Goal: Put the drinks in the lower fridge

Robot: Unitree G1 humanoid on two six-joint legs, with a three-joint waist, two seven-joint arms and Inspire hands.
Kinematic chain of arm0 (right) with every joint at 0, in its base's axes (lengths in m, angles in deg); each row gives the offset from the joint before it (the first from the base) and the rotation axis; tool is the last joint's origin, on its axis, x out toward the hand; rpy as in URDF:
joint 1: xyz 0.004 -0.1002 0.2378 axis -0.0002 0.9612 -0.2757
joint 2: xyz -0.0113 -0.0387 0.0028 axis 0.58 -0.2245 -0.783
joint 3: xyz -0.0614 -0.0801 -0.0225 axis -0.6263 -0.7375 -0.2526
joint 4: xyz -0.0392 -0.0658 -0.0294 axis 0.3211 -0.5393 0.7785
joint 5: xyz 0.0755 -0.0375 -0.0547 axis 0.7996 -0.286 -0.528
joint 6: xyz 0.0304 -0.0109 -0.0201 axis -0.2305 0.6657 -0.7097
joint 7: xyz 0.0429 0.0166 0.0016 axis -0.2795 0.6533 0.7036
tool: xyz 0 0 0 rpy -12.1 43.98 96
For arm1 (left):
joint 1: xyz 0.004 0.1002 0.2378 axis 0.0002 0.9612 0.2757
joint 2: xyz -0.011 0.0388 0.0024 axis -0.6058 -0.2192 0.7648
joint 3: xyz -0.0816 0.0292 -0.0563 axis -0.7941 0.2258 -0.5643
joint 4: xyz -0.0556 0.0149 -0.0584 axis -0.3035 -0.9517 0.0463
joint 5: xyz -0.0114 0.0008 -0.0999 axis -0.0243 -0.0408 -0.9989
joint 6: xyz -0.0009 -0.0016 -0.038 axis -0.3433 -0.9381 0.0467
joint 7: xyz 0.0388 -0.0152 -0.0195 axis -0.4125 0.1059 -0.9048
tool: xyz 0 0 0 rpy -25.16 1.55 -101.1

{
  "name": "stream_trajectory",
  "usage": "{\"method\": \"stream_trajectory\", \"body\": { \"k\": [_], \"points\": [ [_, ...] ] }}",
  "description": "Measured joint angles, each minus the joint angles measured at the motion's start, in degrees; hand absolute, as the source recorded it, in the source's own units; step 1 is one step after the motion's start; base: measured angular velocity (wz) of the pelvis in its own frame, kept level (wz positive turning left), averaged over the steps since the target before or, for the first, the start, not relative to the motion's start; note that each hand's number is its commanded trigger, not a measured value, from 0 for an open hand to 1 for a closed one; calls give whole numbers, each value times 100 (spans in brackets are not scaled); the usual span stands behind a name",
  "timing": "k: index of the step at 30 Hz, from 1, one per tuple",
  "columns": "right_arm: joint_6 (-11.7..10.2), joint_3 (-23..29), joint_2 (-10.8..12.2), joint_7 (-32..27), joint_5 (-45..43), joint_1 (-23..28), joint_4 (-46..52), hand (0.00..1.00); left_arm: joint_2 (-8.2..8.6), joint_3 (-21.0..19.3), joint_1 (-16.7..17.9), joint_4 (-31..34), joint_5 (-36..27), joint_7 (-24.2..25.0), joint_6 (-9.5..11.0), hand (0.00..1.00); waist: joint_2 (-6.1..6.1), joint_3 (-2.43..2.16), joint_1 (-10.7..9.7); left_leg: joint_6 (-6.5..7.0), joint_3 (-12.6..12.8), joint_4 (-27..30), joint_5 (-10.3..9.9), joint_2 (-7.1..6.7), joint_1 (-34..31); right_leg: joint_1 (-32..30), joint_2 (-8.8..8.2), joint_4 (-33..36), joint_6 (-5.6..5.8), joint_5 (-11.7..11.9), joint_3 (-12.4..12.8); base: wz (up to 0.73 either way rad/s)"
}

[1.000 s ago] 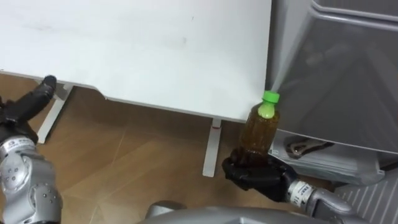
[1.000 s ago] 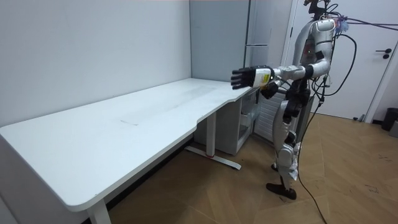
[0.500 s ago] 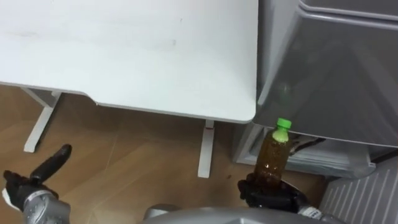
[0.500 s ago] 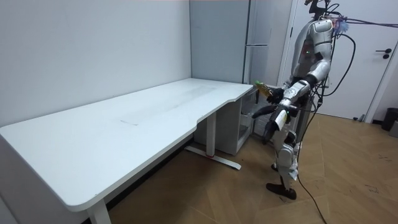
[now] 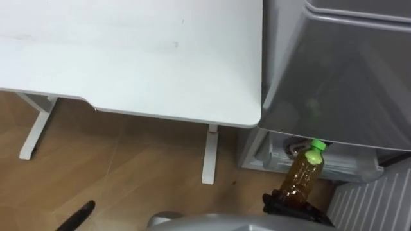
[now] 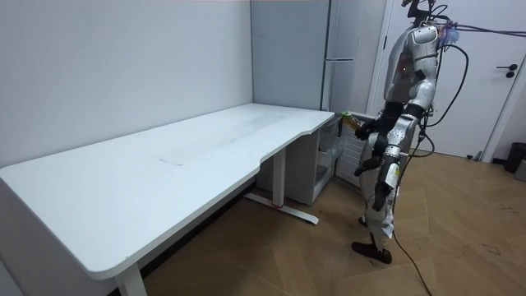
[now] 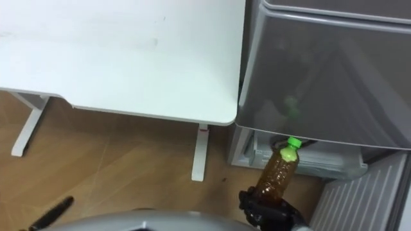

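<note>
right hand curled round the base of the green-capped tea bottle, held upright just before the open lower fridge compartment, beside the white desk. left hand low, open. suggested: dip the cap under the upper door edge, then seat the bottle upright.

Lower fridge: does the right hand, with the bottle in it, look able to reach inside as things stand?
Probably yes. The right hand holds the bottle just before the lower fridge, whose door stands open; nothing shows between the bottle and the opening.
</note>
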Motion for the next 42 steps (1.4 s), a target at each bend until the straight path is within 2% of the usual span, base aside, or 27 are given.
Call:
{"method": "stream_trajectory", "body": {
  "k": [5,9,14,17,20,26,29,35,42],
  "points": [
    [-71,-15,18,-185,448,-85,-364,100,6,415,4,-267,709,311,-107,0,-26,27,-183,-2,-18,-21,-2,1,-1,54,1,-3,1,-1,-15,2],
    [-87,-77,18,-287,759,-93,-446,100,6,743,-24,-246,1453,495,-134,0,-12,34,-302,-5,4,-11,-7,7,-7,51,7,-1,-1,1,4,-1],
    [-158,-275,42,-466,1483,-156,-607,100,39,1167,-101,-257,2059,628,-160,0,-5,33,-397,-7,32,14,-8,17,-3,22,23,-1,-2,1,44,-4],
    [-156,-312,72,-663,1637,-187,-614,100,57,1353,-150,-258,2165,676,-162,0,14,33,-405,-8,64,1,-8,21,-13,-10,30,0,-3,2,74,-6],
    [-166,-506,75,-899,1991,-247,-618,100,56,1617,-224,-265,2322,714,-161,0,38,48,-410,-8,64,-5,-8,18,-16,-5,29,2,-3,2,84,0],
    [-174,-701,99,-1189,2763,-357,-713,100,72,1895,-264,-287,2574,731,-156,0,99,81,-417,-7,60,-24,-10,19,-16,-7,30,11,-3,2,76,0],
    [-172,-708,151,-1324,3131,-481,-826,100,72,1975,-224,-288,2576,752,-159,0,110,95,-432,-9,52,-59,-11,20,-22,-8,30,12,-3,2,65,0],
    [-152,-735,247,-1437,3858,-695,-823,100,54,2007,-105,-354,2887,846,-197,0,124,88,-438,-9,50,-30,-10,14,-45,-25,25,3,-3,2,62,0],
    [-159,-736,246,-1548,4629,-1029,-686,100,45,2044,-143,-426,3034,1074,-355,0,141,77,-409,-5,-7,90,-11,-1,-267,-179,4,17,-3,2,-9,4]
  ]
}}
